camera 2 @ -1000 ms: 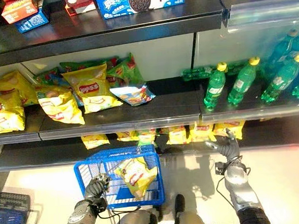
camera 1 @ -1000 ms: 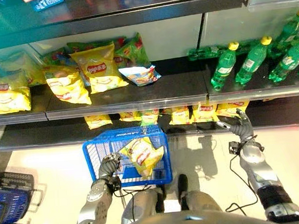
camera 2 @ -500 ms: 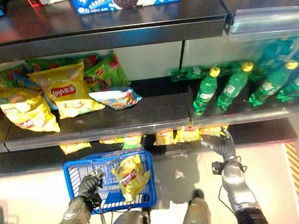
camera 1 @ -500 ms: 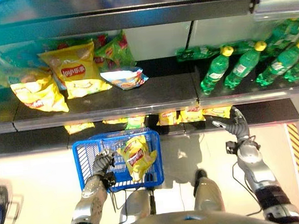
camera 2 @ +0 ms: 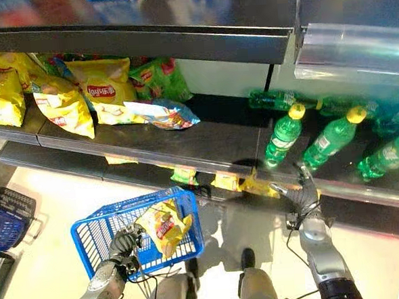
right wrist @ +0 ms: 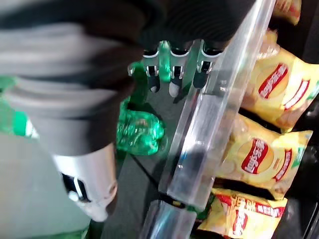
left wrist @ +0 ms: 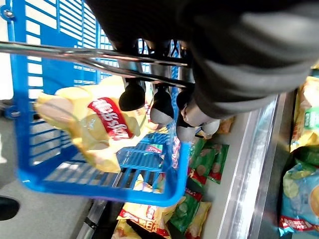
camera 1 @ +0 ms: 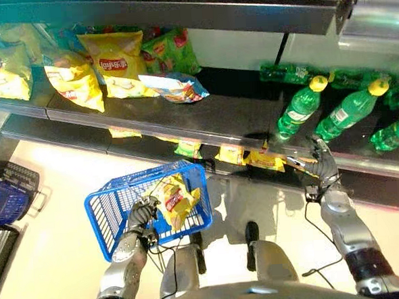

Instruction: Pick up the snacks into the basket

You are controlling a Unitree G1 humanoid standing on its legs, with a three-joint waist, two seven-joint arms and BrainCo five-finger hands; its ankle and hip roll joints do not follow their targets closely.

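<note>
A blue basket [camera 1: 103, 211] hangs from its wire handle [left wrist: 94, 54], and my left hand [camera 1: 142, 213] is shut on that handle. A yellow snack bag [camera 1: 175, 199] lies inside the basket [left wrist: 102, 186], tilted against its wall. More yellow snack bags [camera 1: 264, 160] lie on the low shelf, seen close up in the right wrist view [right wrist: 260, 159]. My right hand [camera 1: 320, 167] is open, fingers [right wrist: 172, 75] straight, raised at the front rail [right wrist: 209, 129] of the bottle shelf, just right of those bags and holding nothing.
Yellow and green snack bags [camera 1: 116, 60] lie piled on the middle shelf at the left. Green bottles [camera 1: 300, 108] lie on that shelf at the right, one bottle [right wrist: 137, 134] close to my right hand. A second dark basket [camera 1: 6, 199] sits on the floor far left.
The whole picture has shifted and tilted, so the camera moved. My left hand still holds the basket with the bag in it. My right hand stays open by the shelf front.
</note>
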